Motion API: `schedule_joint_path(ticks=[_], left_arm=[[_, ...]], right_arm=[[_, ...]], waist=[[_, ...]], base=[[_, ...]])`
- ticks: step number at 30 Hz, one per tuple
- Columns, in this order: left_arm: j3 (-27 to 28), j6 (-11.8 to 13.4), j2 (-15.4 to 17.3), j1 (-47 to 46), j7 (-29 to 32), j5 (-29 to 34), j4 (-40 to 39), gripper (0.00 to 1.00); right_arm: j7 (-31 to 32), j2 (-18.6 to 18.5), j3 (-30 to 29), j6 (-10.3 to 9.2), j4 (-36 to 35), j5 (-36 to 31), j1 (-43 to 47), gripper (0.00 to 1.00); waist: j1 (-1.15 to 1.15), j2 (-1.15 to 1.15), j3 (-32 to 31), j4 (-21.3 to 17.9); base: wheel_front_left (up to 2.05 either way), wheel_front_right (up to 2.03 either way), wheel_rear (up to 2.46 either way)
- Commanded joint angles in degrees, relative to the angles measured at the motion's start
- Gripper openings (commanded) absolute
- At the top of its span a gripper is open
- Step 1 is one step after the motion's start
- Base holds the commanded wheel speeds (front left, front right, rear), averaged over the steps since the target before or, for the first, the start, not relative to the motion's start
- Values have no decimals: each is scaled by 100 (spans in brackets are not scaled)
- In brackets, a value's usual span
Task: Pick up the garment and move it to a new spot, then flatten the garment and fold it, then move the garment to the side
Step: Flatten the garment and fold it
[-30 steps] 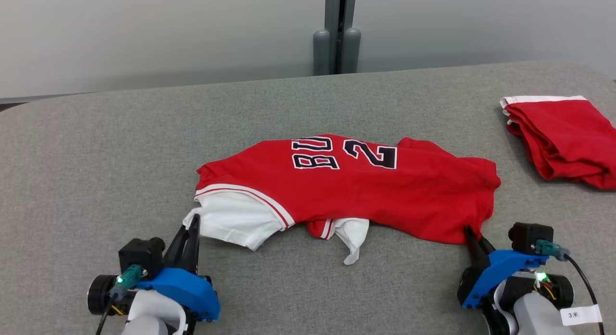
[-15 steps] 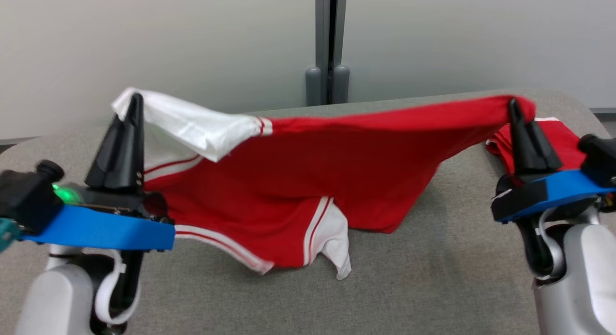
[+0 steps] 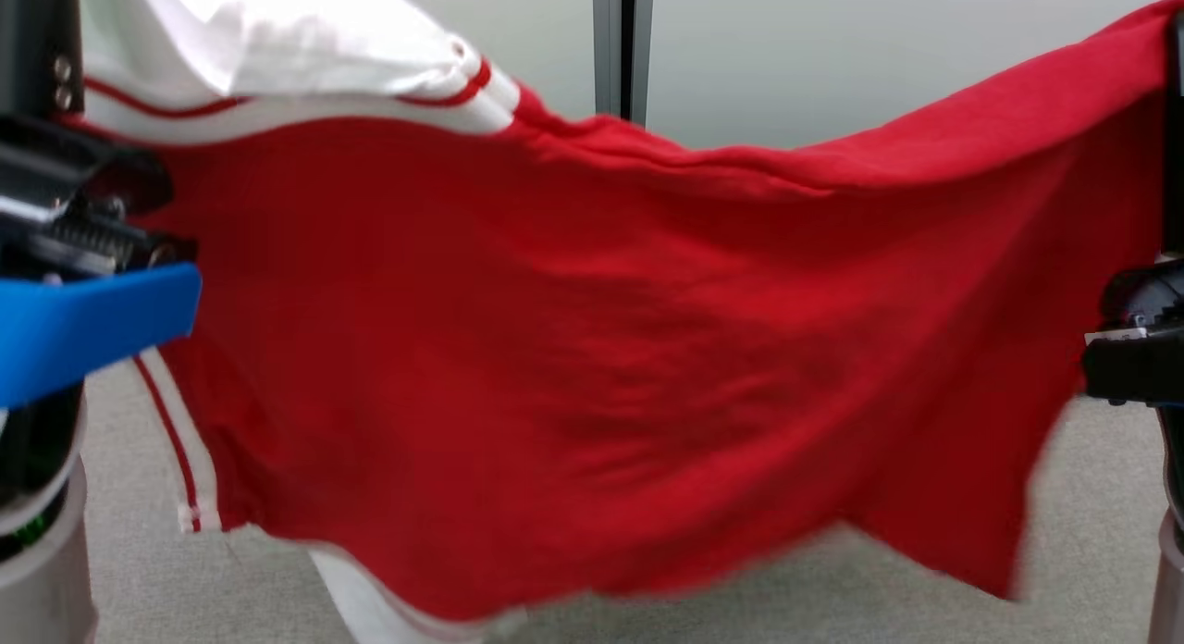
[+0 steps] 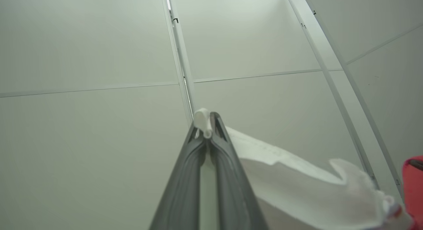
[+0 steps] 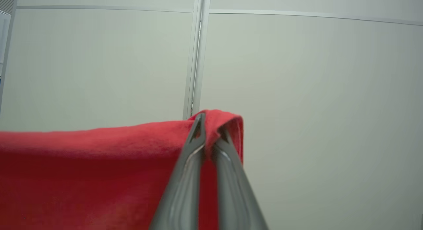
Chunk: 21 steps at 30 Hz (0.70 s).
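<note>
Gripping a white sleeve edge (image 4: 284, 167) of the red-and-white cloth jersey (image 3: 592, 348) with the left gripper (image 4: 206, 124), dark fingers pinched together on it. Hanging stretched mid-air between both arms, above the grey fabric table (image 3: 1091, 496). Pinching a red corner with the right gripper (image 5: 210, 127), likewise closed on cloth. Seemingly done with the pickup; yet to set down elsewhere, flatten, fold, shift aside.

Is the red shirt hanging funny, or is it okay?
A bit lopsided. The red shirt sags in the middle between the left gripper, pinching its white sleeve, and the right gripper, pinching a red edge. No damage visible.
</note>
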Motion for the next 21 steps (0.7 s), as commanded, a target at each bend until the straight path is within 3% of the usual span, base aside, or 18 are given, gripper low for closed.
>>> schedule_joint_path(ticks=[1,5,10,17,21], left_arm=[[-73,-30,42,-232,135,-47,159,0],[-185,-99,246,-758,289,177,712,0],[-299,-179,529,-1712,137,614,1698,0],[-609,-275,630,-3461,-364,1040,3169,0],[-760,-252,443,-4293,-963,1273,4076,0]], right_arm=[[214,-116,43,2,-17,-94,-86,0],[518,-213,195,2,282,-118,-341,0],[601,-266,520,2,1140,-162,-1210,0],[29,38,703,2,2817,-496,-3451,0],[-336,214,655,2,3789,-900,-4470,0]], waist=[[1,0,109,9],[1,0,531,0],[1,0,1299,-50],[1,0,2244,-218],[1,0,2560,-177]], base=[[0,0,0],[0,0,0],[0,0,0],[0,0,0],[0,0,0]])
